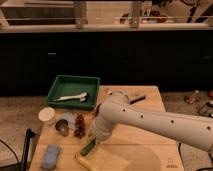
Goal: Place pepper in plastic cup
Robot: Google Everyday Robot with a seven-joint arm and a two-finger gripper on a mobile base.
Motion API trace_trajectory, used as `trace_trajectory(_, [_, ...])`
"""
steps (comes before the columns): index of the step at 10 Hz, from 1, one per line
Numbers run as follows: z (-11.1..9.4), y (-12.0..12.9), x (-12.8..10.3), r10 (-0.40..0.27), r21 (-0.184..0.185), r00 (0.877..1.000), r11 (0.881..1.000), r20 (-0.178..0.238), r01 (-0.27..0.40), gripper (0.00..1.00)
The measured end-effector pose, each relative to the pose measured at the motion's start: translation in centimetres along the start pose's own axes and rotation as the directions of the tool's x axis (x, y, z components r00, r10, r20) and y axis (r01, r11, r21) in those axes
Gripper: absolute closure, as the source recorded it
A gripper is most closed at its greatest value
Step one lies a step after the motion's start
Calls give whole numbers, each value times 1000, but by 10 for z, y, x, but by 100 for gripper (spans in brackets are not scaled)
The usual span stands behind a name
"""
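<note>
My white arm reaches in from the lower right, and its end, with the gripper, hangs low over the wooden table's front left. A slim dark-green piece, which looks like the pepper, sticks out slantwise just below the gripper. I cannot tell whether it is held or lying on the table. The light-green plastic cup is hidden under the arm's end.
A green tray with a white utensil stands at the back left. In front of it are a white round container, a grey metal cup and a dark red cluster. A blue sponge and a yellow elongated item lie at the front edge.
</note>
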Motion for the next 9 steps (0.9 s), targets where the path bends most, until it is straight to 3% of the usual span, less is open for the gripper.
trace_trajectory(2, [4,-8,-6,-2,-10,998,1000,70,2,92])
trace_trajectory(5, [6,-8,-10,10,-27,995,1000,104,-7,92])
trace_trajectory(7, [8,-3,-12,58,-40,989,998,136,-53,92])
trace_trajectory(9, [13,0,-11,88,-14,982,996,167,-87,92])
